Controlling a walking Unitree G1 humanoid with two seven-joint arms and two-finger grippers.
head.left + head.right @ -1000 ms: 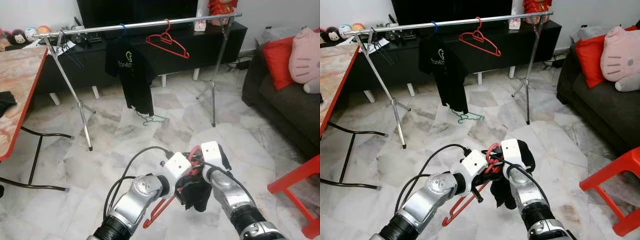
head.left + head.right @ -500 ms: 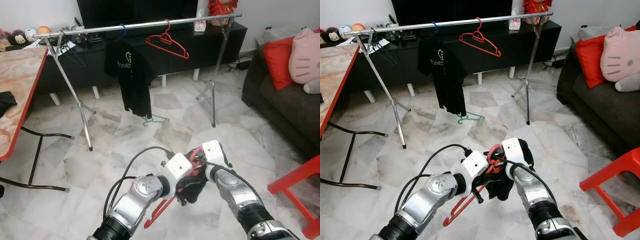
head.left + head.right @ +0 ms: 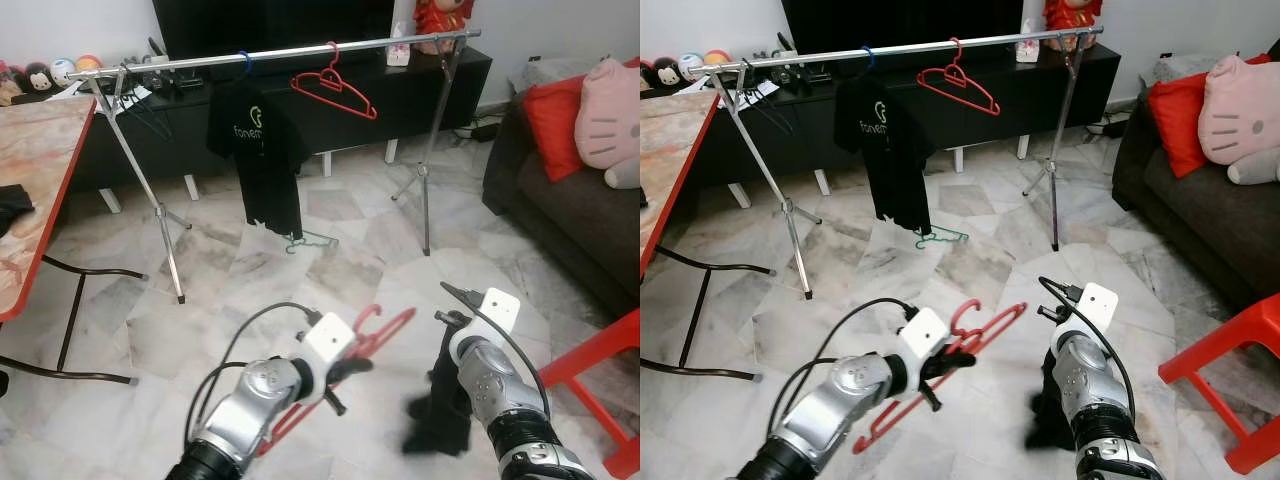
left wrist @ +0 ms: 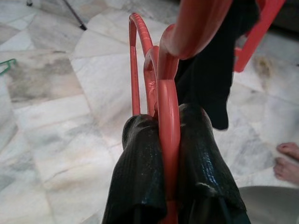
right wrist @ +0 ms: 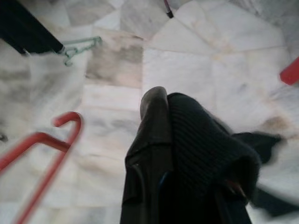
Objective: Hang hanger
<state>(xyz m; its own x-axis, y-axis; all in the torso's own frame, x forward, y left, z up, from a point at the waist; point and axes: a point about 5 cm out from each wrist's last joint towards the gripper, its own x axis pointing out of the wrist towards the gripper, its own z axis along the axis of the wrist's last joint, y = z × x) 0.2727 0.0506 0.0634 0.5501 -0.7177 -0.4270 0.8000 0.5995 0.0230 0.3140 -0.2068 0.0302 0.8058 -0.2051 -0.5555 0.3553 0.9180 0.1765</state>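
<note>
Nearest, the left gripper (image 4: 168,154) has its fingers (image 4: 140,172) clenched on the bar of a red hanger (image 3: 370,335), held low over the marble floor (image 3: 210,300). Just beside it, the right gripper (image 5: 187,149) has its fingers pinched on a dark garment (image 3: 440,415) hanging toward the floor. Farther off stands a clothes rail (image 3: 280,50) carrying a black T-shirt (image 3: 255,150) and another red hanger (image 3: 335,85).

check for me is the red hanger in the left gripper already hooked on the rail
No, the red hanger is clamped in the left gripper low over the floor, well short of the rail.
</note>
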